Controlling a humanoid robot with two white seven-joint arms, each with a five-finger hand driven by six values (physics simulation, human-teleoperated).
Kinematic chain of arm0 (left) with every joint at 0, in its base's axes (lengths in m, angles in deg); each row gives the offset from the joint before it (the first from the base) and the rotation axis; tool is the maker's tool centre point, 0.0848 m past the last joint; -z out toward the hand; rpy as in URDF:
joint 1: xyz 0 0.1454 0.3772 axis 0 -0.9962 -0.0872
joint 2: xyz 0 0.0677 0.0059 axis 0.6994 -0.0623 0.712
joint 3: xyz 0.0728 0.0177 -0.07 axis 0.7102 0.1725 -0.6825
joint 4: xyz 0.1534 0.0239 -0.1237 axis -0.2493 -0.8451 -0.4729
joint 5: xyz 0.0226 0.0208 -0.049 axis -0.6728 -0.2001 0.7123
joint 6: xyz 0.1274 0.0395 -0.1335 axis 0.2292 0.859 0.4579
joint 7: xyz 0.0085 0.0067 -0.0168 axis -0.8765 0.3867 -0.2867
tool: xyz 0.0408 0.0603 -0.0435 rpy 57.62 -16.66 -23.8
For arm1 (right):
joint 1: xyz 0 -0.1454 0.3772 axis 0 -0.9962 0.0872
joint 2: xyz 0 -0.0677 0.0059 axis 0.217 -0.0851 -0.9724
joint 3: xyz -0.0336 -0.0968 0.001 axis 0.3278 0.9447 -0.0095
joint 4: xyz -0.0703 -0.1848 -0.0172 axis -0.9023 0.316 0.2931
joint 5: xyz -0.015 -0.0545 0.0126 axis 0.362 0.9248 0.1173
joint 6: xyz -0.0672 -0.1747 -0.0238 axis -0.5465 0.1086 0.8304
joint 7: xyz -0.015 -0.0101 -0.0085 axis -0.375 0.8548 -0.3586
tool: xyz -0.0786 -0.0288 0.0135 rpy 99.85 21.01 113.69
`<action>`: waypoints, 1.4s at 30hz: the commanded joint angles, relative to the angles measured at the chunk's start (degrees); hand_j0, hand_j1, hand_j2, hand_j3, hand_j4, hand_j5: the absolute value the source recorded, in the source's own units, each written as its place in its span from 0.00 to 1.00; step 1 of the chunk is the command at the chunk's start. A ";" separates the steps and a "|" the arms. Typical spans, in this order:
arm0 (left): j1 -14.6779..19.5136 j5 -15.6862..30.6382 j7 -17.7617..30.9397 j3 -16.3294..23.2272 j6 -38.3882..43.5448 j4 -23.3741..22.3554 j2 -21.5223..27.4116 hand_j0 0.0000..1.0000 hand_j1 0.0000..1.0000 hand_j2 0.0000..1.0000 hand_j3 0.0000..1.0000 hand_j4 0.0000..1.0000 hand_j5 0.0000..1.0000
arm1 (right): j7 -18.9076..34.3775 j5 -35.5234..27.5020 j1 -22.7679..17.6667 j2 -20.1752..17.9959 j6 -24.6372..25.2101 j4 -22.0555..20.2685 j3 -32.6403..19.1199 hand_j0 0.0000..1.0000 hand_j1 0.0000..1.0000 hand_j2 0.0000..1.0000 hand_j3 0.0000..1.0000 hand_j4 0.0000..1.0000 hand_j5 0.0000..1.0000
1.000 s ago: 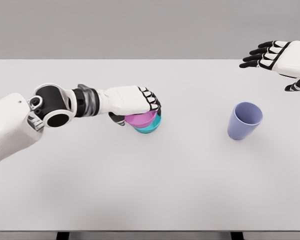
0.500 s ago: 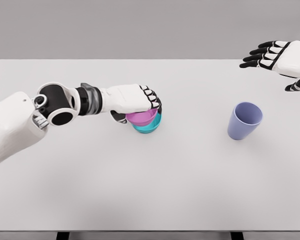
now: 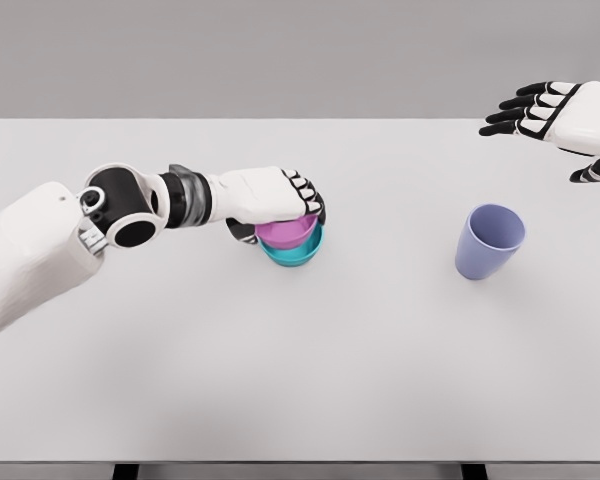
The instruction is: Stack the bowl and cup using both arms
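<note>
Left hand (image 3: 272, 197) grips pink bowl (image 3: 285, 231), nested in teal bowl (image 3: 294, 254). Lavender cup (image 3: 489, 241) well right of it. Right hand (image 3: 555, 115) spread, empty.

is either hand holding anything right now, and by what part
The left hand grips the pink bowl by its rim, with the bowl nested in the teal bowl. The right hand is open, holding nothing.

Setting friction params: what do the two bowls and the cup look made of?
Pink bowl, teal bowl and lavender cup: likely plastic, judging by flat uniform colour, matte with soft shading and no sharp highlights. Being simulator renders, the material stays a guess.
</note>
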 commanded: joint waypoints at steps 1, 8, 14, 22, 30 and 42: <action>0.00 -0.21 -0.05 -0.06 -0.06 -0.62 -0.14 0.69 0.69 0.69 0.69 0.69 0.69 | -0.03 -0.25 0.00 -0.07 0.16 0.00 0.00 1.00 1.00 1.00 1.00 1.00 1.00; 0.00 -0.21 -0.05 -0.06 -0.06 -1.77 -0.85 0.69 0.69 0.69 0.69 0.69 0.69 | -0.03 -0.25 0.09 -0.07 0.16 0.00 -0.08 1.00 1.00 1.00 1.00 1.00 1.00; -0.18 -0.12 -0.05 0.03 -0.06 -1.42 -0.93 0.70 0.70 0.70 0.70 0.70 0.70 | -0.03 -0.25 -0.26 -0.33 0.16 0.00 -0.08 1.00 1.00 1.00 1.00 1.00 1.00; -0.18 -0.12 -0.05 0.03 -1.20 -1.15 -0.85 1.00 1.00 1.00 1.00 1.00 1.00 | -0.03 -0.25 -0.96 -2.18 0.16 -0.96 -1.40 1.00 1.00 1.00 1.00 1.00 1.00; -0.18 -0.12 -0.05 0.03 -1.64 -1.06 -0.76 1.00 1.00 1.00 1.00 1.00 1.00 | -0.03 -5.97 -1.76 -3.75 0.16 0.19 -1.93 1.00 1.00 1.00 1.00 1.00 1.00; 0.53 -0.30 -0.05 -6.47 -1.73 1.13 0.03 1.00 1.00 1.00 1.00 1.00 1.00 | -0.03 -2.63 3.78 -2.88 0.16 -3.52 18.20 1.00 1.00 1.00 1.00 1.00 1.00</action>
